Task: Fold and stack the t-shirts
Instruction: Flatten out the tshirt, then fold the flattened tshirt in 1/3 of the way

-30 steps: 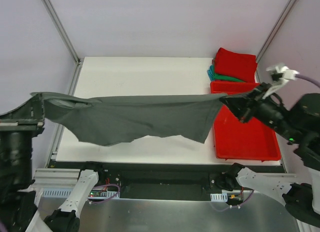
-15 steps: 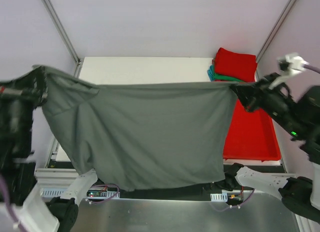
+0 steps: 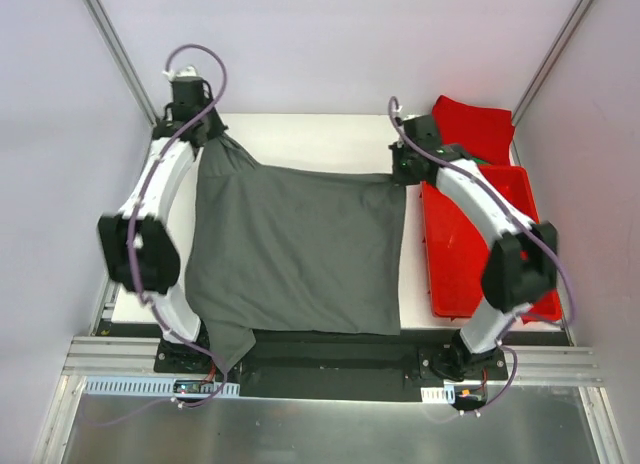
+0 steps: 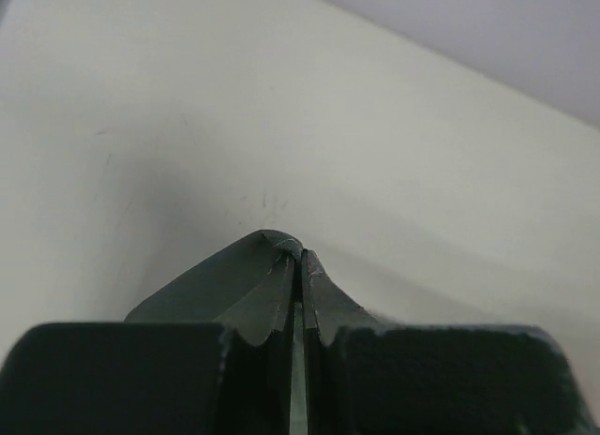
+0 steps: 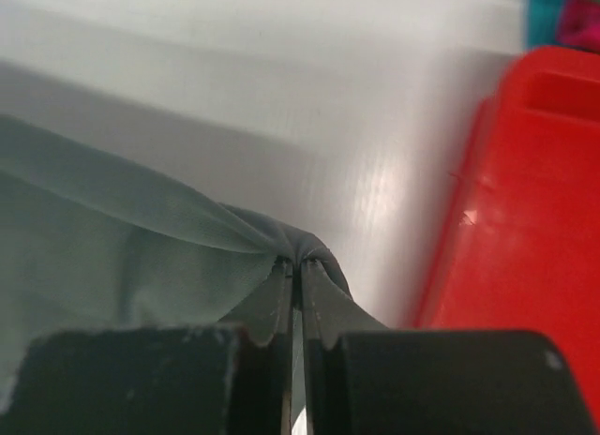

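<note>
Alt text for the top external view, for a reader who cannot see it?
A dark grey t-shirt is held spread over a white table, its far corners pinched by the left gripper and right gripper. A red tray sits to its right, a folded red t-shirt beyond.

No text, label, brand, number or sign can be read in any view. A small pale tag (image 3: 432,394) is seen on the base rail, far back from the right gripper (image 3: 402,176) at the foot of its arm. It might carry print, but it is too small to be made out.
</note>
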Tool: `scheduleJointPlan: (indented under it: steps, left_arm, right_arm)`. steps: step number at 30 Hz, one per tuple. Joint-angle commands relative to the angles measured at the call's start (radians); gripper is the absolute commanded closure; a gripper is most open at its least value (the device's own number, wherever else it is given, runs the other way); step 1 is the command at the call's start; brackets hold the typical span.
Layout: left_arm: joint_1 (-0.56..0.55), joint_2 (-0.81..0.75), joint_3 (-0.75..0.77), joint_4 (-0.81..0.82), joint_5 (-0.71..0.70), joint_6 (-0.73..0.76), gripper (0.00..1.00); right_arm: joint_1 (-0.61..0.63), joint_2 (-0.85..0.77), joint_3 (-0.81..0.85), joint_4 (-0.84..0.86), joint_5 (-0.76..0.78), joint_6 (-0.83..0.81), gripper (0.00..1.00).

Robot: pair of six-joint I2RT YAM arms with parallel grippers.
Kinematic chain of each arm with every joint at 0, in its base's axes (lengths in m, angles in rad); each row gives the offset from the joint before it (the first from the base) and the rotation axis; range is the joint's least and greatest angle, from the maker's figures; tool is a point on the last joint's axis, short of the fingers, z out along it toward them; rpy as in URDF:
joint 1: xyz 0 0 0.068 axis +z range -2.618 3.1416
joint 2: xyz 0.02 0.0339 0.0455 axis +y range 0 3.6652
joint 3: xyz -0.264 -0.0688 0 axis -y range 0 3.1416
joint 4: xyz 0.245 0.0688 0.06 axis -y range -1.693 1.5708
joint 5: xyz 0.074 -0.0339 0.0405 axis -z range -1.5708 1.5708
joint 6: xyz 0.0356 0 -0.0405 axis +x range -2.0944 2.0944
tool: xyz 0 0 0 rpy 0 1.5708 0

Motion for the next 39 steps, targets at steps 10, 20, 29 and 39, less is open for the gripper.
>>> scheduleJointPlan:
  steps: [10, 20, 29, 39]
  left_arm:
    - [0.014, 0.589, 0.253, 0.083, 0.074, 0.020, 1.00]
    - [0.012, 0.547, 0.178, 0.077, 0.062, -0.087, 1.00]
    - [0.008, 0.268, -0.108, 0.080, 0.065, -0.177, 1.00]
    - [-0.009, -0.076, -0.524, 0.083, -0.011, -0.265, 1.00]
  right_arm:
    - [-0.066, 0.519, 0.324, 0.071, -0.102, -0.041, 1.00]
    - [-0.083, 0.516, 0.301, 0.079, -0.134, -0.001, 1.00]
    - [-0.081, 0.349, 0.114, 0.103, -0.189, 0.002, 1.00]
    - [-0.060, 0.220, -0.036, 0.119, -0.235, 0.007, 1.00]
